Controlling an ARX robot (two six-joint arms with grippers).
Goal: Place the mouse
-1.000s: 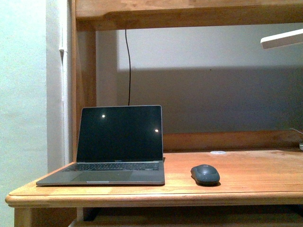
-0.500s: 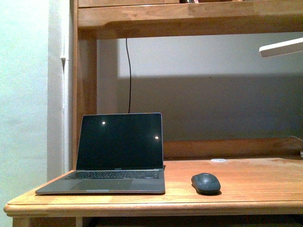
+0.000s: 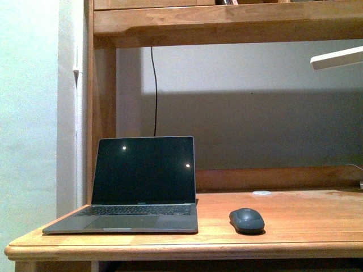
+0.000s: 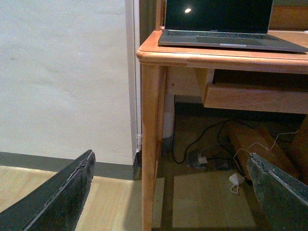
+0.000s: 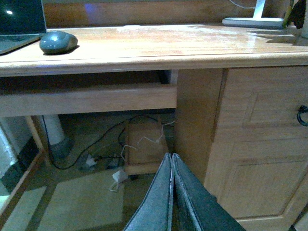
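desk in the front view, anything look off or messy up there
Nothing stands out. The mouse sits flat on the desk just right of the open laptop, apart from it, and a small white disc lies near the back.

Matt mouse (image 3: 247, 219) on smooth varnished wooden desk (image 3: 295, 212).

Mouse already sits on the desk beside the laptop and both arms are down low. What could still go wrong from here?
Two risks, both modest:
1. The mouse lies near the desk's front edge. An arm rising from below could knock it off.
2. The left claw hangs open close to the desk leg, below the laptop corner. Swinging upward, it might clip either one.
The right claw is shut and empty, low in front of the cabinet.
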